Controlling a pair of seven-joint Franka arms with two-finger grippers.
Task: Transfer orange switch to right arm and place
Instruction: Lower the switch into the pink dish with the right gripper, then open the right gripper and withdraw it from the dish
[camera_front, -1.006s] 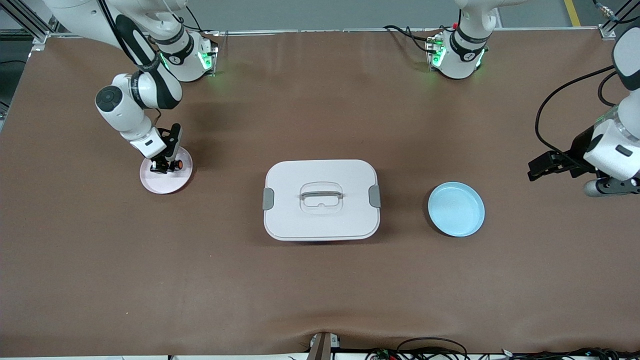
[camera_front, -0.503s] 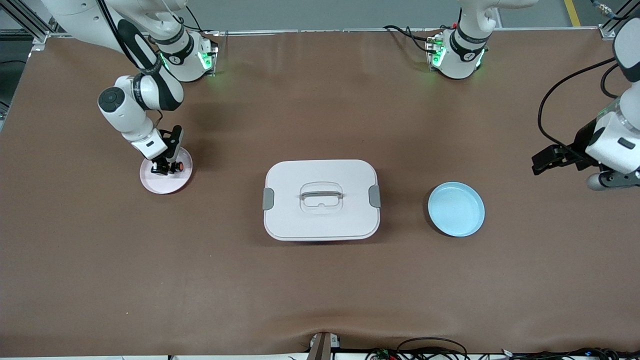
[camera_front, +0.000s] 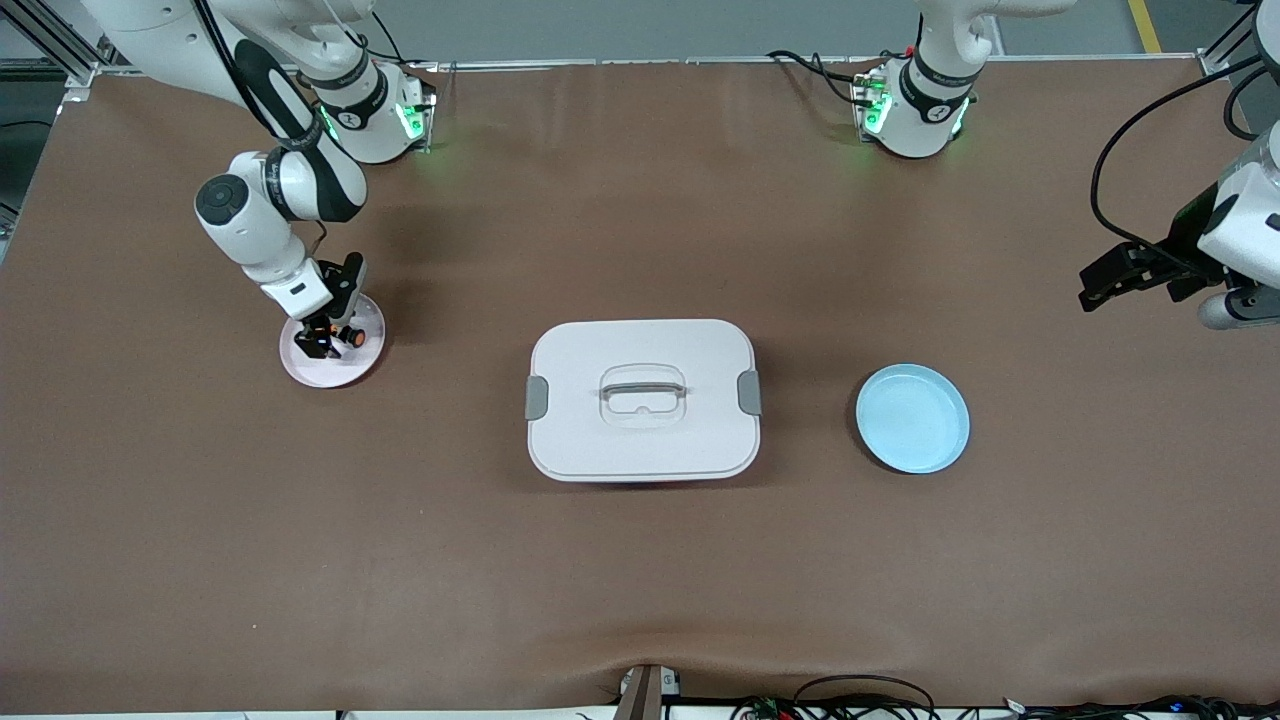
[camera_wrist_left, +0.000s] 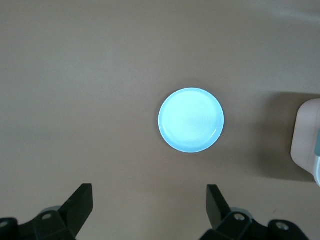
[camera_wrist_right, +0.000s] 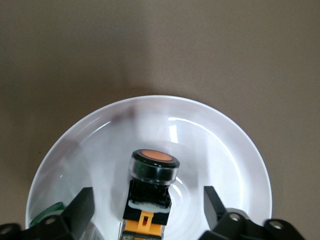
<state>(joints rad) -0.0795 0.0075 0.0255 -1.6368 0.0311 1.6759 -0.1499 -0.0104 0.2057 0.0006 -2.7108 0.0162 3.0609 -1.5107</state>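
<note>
My right arm (camera_front: 270, 150) comes down from its base at the table's edge, elbow folded, wrist pointing almost straight down. Right gripper (camera_front: 330, 335) sits low at the right arm's end of the table; in the right wrist view its fingers (camera_wrist_right: 82, 207) are spread wide, jaws parted, not clamped on anything. My left arm (camera_front: 1240, 215) is out at its own end of the table, wrist raised and pointing almost straight down, waiting. Left gripper (camera_front: 1100, 285) hangs in the air, fingers (camera_wrist_left: 80, 205) wide apart, nothing between them.
</note>
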